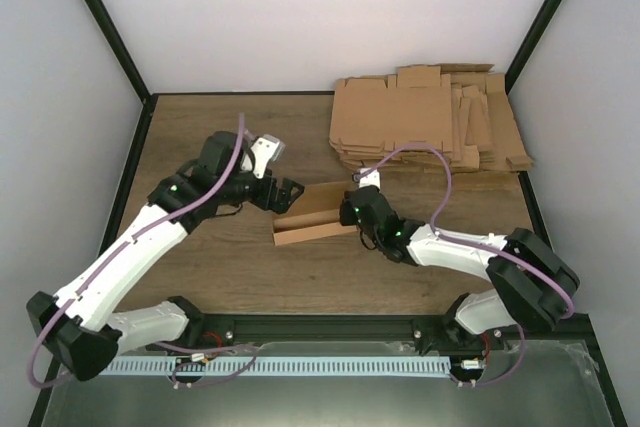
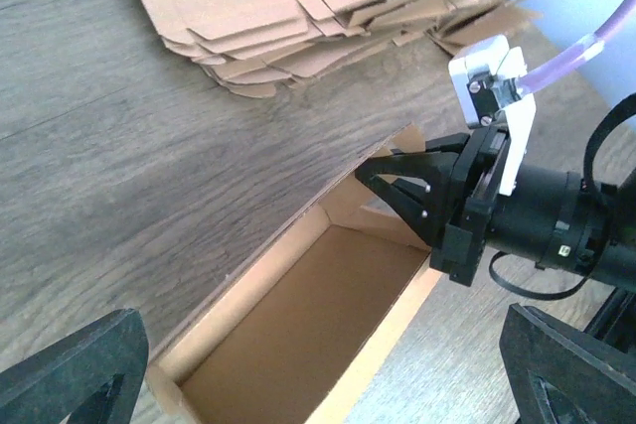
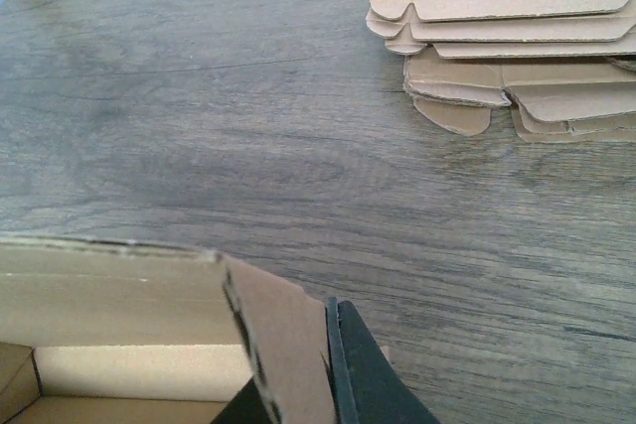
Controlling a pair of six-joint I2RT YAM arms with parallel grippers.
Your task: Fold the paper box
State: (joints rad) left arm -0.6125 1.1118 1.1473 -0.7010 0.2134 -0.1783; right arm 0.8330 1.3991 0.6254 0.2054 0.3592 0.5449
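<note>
The paper box [image 1: 310, 222] lies in the middle of the table as a shallow, open-topped brown cardboard tray with its walls standing. In the left wrist view I look down into its bare inside [image 2: 298, 345]. My left gripper [image 1: 285, 192] hovers over the box's left end, jaws wide open and holding nothing [image 2: 323, 345]. My right gripper [image 1: 352, 209] is at the box's right end, shut on the upright end flap [image 3: 283, 340]. Its black fingers [image 2: 402, 186] pinch that end wall.
A pile of flat brown cardboard blanks [image 1: 430, 132] lies at the back right of the wooden table [image 1: 200, 267], close behind the box. The pile's edges also show in the wrist views [image 2: 298, 17] [image 3: 507, 37]. Black frame rails border the table.
</note>
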